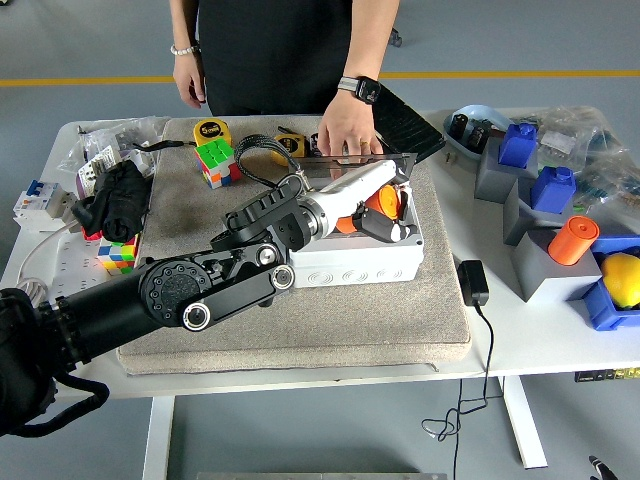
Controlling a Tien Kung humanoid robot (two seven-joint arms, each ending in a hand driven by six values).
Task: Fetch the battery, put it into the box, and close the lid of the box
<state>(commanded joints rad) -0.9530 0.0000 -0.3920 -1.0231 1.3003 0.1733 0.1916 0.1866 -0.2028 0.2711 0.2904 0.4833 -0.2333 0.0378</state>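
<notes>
My left hand [383, 212] is shut on an orange cylindrical battery [379, 200] and holds it down inside the open grey box [352, 262] on the beige mat. The box's clear lid [362, 166] stands up at the back. A person's hand [345, 132] with a smartwatch rests on the lid's top edge. My black left arm [205, 285] reaches across the mat from the lower left and hides the box's left side. A second orange battery [572, 240] stands on a grey block at the right.
Puzzle cubes [216, 161], yellow tape measures [211, 130], and a black bundle [118, 196] lie at the left. Grey blocks with blue parts [520, 160], a yellow ball [622, 278] and a black power adapter [472, 283] lie at the right. A black keyboard [410, 118] lies behind the box.
</notes>
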